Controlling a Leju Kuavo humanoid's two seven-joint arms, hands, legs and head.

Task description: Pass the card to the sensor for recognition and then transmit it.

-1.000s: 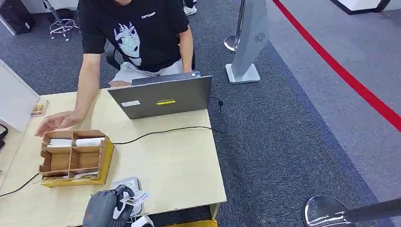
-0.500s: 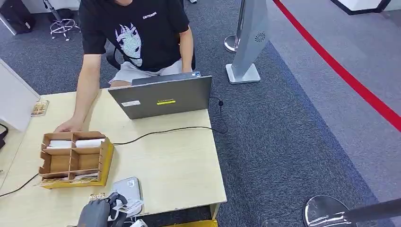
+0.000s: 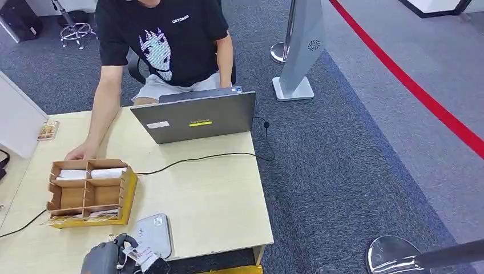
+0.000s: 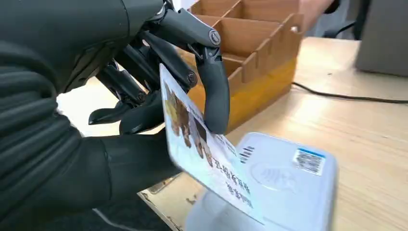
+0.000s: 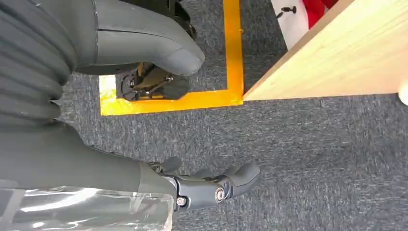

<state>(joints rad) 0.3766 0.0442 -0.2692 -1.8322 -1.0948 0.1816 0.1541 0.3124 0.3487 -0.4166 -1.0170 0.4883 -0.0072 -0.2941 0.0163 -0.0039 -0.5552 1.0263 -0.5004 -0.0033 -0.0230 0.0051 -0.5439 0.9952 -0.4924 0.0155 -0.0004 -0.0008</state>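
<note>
At the near edge of the pale wooden table [image 3: 211,200] the robot's left hand [image 3: 103,260] grasps a printed card [image 3: 141,257] between thumb and fingers, tilted just beside the near corner of the flat grey reader [image 3: 153,234]; the right hand [image 5: 211,187] hangs empty over the grey carpet [image 3: 342,171], fingers loosely apart. Further back stand a cardboard tray [image 3: 88,191] with dividers, a black cable [image 3: 194,158] and an open laptop [image 3: 194,117]. Behind the table a seated person [image 3: 165,45] rests a hand [image 3: 80,152] beside the tray, while a red line [image 3: 411,85] crosses the carpet past a grey stand [image 3: 299,51].
</note>
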